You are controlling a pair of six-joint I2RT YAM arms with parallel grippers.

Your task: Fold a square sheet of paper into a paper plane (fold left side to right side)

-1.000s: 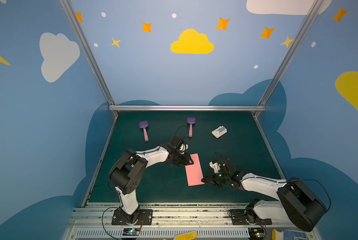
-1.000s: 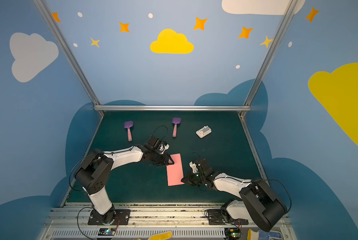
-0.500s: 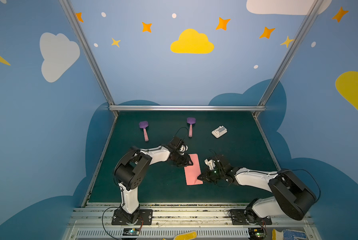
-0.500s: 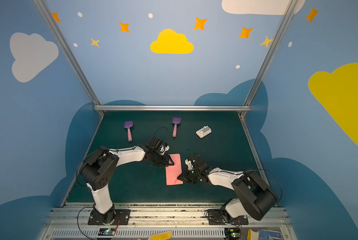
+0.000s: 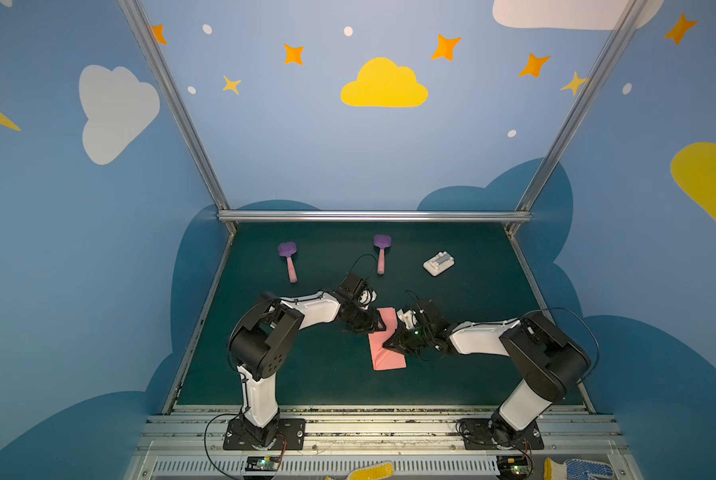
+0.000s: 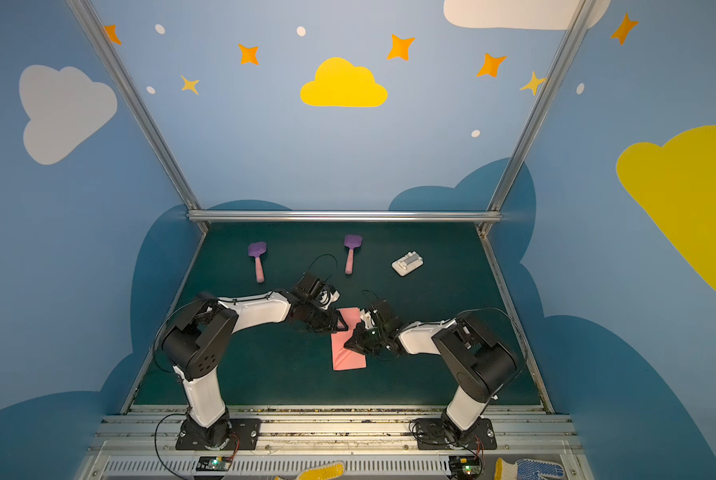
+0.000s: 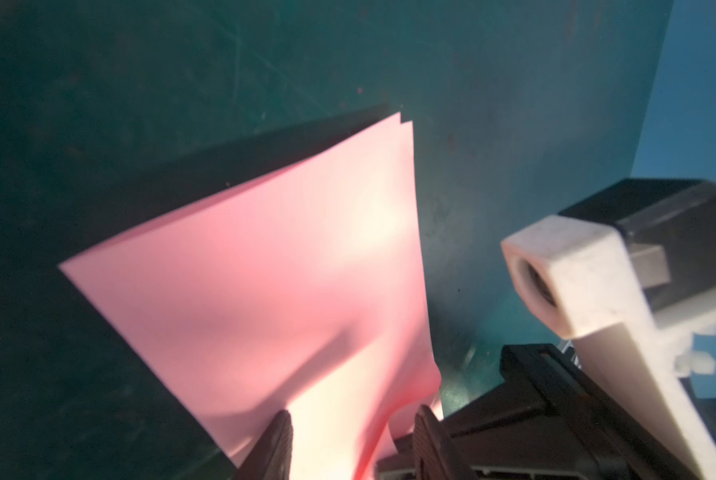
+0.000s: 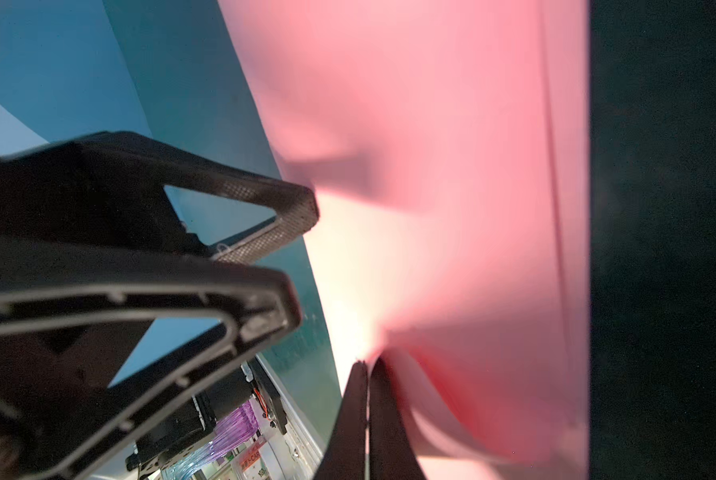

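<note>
Your square sheet of paper (image 5: pixel 389 359) lies mid-surface (image 5: pixel 306 374), doubled into a narrow rectangle, w/ both arms meeting over its far half. In the left wrist view the two layers don't quite match at the far corner. Your left gripper (image 7: pixel 352 415) has its jaws apart, straddling the paper's edge w/o clamping it; in the right wrist view one finger (image 8: pixel 300 208) just touches the sheet. Your right gripper (image 8: pixel 366 365) is closed tight well in from the opposite edge and looks to have nipped the paper there, since the sheet rises and curls round its tip. Btw the two grippers the paper bows up instead of lying flat. Risks, as I judge them: (1) pull or lift w/ the right while the left isn't holding and the whole sheet slides, the layers shear more, and the next crease lands off-line; (2) close the left onto that bulge and you'll press in a stray wrinkle; (3) thin paper nipped at one spot can tear or dog-ear if dragged sideways; (4) the grippers are v. near each other, so a small overreach means fingers clash. The spatulas (image 5: pixel 287 259) and white block (image 5: pixel 438 263) lie well apart at the far side, so no worry there.
</note>
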